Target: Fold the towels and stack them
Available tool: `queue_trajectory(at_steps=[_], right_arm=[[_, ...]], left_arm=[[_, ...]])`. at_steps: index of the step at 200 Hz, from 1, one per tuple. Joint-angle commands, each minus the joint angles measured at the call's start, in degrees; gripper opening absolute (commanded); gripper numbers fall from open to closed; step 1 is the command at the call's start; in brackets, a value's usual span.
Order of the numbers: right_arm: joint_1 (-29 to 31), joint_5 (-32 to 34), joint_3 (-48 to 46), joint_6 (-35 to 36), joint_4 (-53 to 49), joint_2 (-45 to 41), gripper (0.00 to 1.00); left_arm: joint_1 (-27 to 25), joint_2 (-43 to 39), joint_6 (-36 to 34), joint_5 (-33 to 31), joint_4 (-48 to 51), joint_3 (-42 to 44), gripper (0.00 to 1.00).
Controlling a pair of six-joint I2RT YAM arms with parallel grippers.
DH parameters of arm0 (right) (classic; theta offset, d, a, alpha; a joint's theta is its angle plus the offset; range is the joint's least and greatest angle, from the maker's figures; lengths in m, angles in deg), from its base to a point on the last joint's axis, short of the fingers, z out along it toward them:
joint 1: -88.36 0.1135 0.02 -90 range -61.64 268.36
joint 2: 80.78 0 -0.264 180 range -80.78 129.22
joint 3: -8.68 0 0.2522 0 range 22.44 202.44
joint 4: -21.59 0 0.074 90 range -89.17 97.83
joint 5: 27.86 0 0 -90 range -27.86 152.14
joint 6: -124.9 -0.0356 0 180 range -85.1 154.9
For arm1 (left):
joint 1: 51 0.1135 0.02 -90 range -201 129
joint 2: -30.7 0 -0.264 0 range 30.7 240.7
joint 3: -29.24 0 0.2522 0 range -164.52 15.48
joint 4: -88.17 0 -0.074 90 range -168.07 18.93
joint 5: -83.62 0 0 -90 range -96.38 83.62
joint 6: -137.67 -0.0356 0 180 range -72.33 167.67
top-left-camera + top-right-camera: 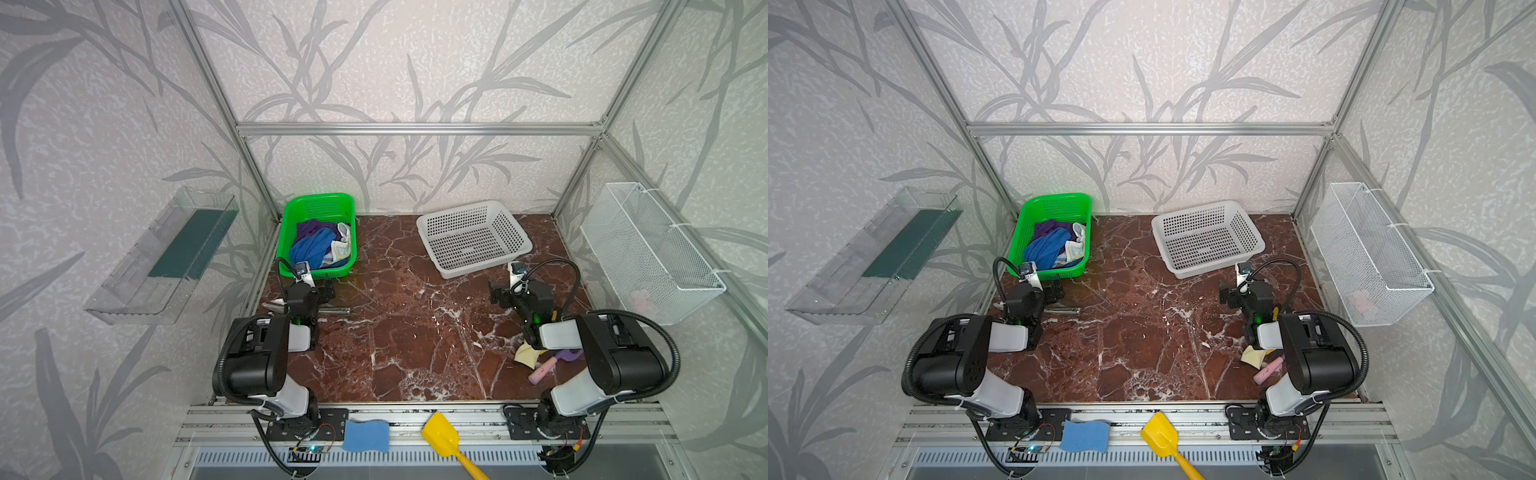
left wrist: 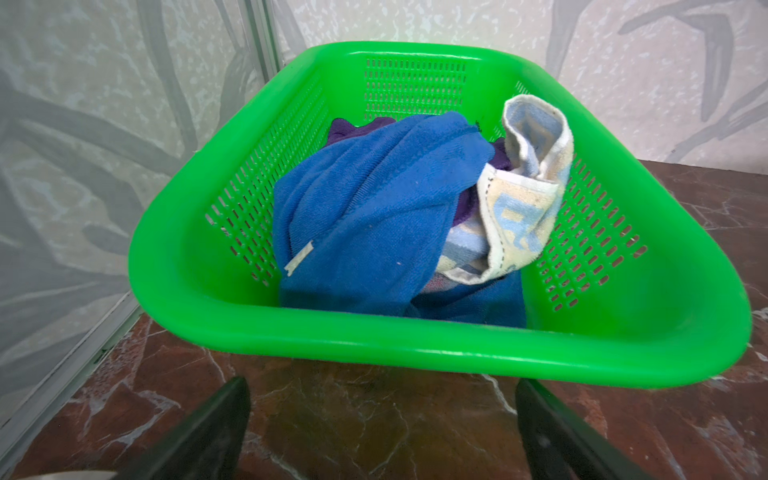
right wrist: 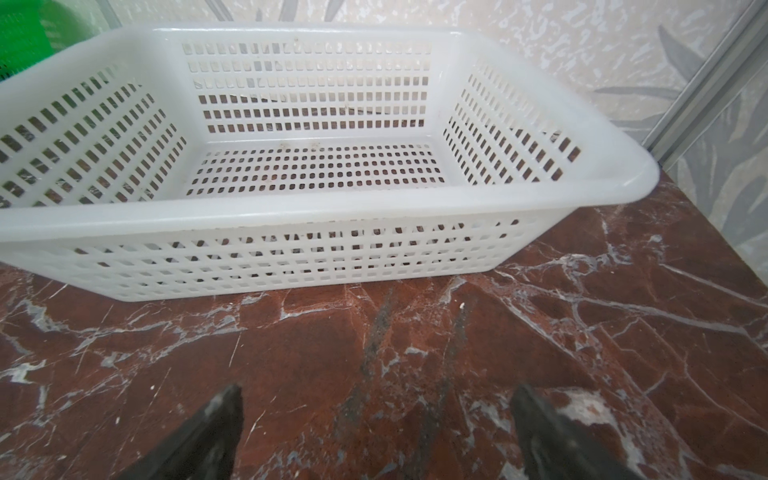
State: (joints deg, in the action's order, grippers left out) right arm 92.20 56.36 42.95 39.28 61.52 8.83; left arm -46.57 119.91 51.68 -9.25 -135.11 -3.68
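Blue towel [image 2: 374, 216], purple towel [image 2: 357, 126] and lettered cream towel [image 2: 519, 216] lie crumpled in the green basket [image 2: 415, 345] at ten o'clock. Left tool [image 2: 382, 384] and right tool [image 3: 378, 388] are both released, empty.

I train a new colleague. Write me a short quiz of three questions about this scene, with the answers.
1. True or false: the white basket is empty.
2. How many towels lie in the green basket? A one, B three, C five.
3. Fill in: the left end effector and the right end effector are both ___.
Key: 1 true; 2 B; 3 open.
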Motion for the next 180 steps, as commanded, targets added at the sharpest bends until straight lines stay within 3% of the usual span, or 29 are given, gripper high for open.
queue_trajectory(at_steps=[1,27,48,60,90,144,180], right_arm=[[1.1,-0.8,0.7,1.4,-4.1,-6.8,0.99],[5.1,2.9,1.7,4.3,-13.4,-12.8,0.99],[10.8,9.1,3.3,6.7,-20.6,-17.6,0.99],[13.8,11.0,6.0,6.5,-27.1,-20.1,0.99],[19.2,12.0,13.9,3.6,-37.7,-21.5,0.99],[29.0,17.0,34.9,-1.3,-54.0,-9.2,0.99],[31.9,11.9,45.3,-4.5,-59.3,-0.1,0.99]], left_arm=[[-0.3,-4.6,-0.2,-0.6,-0.2,1.6,0.99],[-0.4,-13.6,1.1,1.1,15.7,-2.0,0.99],[-0.7,-19.8,9.8,-8.1,34.5,-8.3,0.99],[-0.8,-22.4,11.9,-9.7,44.9,-12.4,0.99],[-1.9,-26.7,15.5,-10.2,52.3,-16.5,0.99],[-3.3,-16.1,19.0,-6.3,68.3,-34.3,0.99],[-3.6,-6.5,19.9,-5.4,73.7,-44.0,0.99]])
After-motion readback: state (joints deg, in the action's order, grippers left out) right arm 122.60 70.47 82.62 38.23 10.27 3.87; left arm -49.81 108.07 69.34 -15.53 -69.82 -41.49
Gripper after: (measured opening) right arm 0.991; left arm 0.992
